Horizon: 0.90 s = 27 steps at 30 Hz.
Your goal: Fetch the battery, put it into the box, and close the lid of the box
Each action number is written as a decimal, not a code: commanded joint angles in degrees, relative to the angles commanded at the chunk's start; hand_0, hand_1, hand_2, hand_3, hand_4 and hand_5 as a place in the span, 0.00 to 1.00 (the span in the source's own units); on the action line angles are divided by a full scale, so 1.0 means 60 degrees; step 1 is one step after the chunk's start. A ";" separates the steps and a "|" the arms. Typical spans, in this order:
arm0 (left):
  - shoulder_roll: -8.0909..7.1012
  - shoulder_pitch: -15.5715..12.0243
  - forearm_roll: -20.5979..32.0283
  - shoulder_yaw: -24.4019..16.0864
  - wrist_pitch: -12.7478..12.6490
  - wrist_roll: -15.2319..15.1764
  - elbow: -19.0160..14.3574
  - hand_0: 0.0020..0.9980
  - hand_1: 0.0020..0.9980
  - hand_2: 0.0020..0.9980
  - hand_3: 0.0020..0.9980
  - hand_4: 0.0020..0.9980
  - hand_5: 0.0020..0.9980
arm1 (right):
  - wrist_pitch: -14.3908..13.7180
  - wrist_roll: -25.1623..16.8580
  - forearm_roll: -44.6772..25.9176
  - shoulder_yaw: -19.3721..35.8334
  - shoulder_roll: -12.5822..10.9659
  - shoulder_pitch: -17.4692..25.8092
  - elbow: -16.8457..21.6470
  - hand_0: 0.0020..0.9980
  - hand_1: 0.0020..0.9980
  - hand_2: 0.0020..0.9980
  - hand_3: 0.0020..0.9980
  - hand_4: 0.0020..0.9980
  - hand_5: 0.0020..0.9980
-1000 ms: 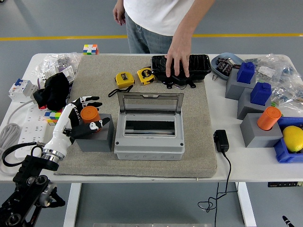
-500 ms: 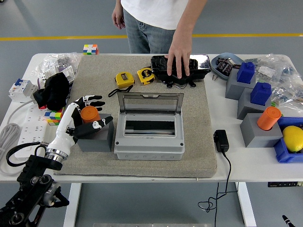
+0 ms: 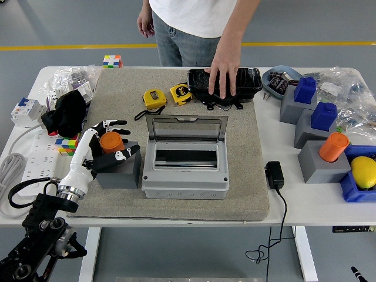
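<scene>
— Head view: where was the battery [image 3: 111, 142]?
— Upright in the grey block [image 3: 119, 170], left of the open box [image 3: 185, 161], between the left hand's [image 3: 101, 148] fingers [image 3: 115, 123] and thumb.
— Fingers?
— Curled partly around the battery, touching it; a firm grip could not be confirmed. A person's hand [image 3: 224, 74] rested on a black case [image 3: 224, 86].

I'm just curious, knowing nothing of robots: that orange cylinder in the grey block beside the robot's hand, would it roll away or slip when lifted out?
The orange cylinder battery stands upright in the grey block holder, so it probably stays put until lifted. Its round, smooth-looking sides suggest it could roll if laid down, and perhaps slip between the fingers of the left hand curled around it.
</scene>
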<state>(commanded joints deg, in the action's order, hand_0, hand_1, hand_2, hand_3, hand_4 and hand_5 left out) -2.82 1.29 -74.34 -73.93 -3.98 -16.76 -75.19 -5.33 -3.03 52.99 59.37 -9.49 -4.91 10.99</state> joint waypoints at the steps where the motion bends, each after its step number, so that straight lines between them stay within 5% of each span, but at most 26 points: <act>1: 0.0004 0.0004 0.0003 0.0007 -0.0009 -0.0003 -0.0003 0.46 0.62 0.50 0.55 1.00 0.07 | 0.0000 0.0001 -0.0001 -0.0003 -0.0003 -0.0001 0.0003 0.83 0.82 0.78 0.82 1.00 1.00; 16: 0.0033 -0.0001 -0.0091 0.0100 -0.0189 -0.0025 0.0004 0.43 0.59 0.45 0.47 1.00 0.07 | -0.0006 -0.0001 0.0063 0.0111 -0.0007 0.0009 0.0004 0.83 0.82 0.78 0.82 1.00 1.00; 17: 0.0034 -0.0001 -0.0098 0.0097 -0.0198 -0.0025 0.0008 0.36 0.50 0.39 0.38 1.00 0.06 | -0.0007 -0.0002 0.0064 0.0113 -0.0010 0.0006 0.0006 0.83 0.82 0.78 0.82 1.00 1.00; 22: 0.0035 -0.0010 -0.0106 0.0107 -0.0225 -0.0028 0.0020 0.36 0.50 0.39 0.38 1.00 0.06 | -0.0008 0.0001 0.0079 0.0131 -0.0012 0.0015 0.0002 0.83 0.82 0.78 0.82 1.00 1.00; 23: 0.0037 -0.0010 -0.0108 0.0108 -0.0234 -0.0029 0.0025 0.27 0.38 0.34 0.33 1.00 0.06 | -0.0009 0.0000 0.0081 0.0133 -0.0014 0.0018 0.0001 0.83 0.82 0.78 0.82 1.00 1.00; 27: 0.0036 -0.0025 -0.0117 0.0119 -0.0265 -0.0034 0.0034 0.27 0.38 0.34 0.33 1.00 0.06 | -0.0012 0.0001 0.0094 0.0144 -0.0017 0.0031 -0.0002 0.83 0.82 0.78 0.82 1.00 1.00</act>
<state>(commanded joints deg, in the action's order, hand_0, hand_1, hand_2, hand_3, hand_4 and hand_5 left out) -2.61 1.15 -75.04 -73.22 -5.57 -16.96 -74.99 -5.40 -3.03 53.55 60.23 -9.59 -4.72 10.98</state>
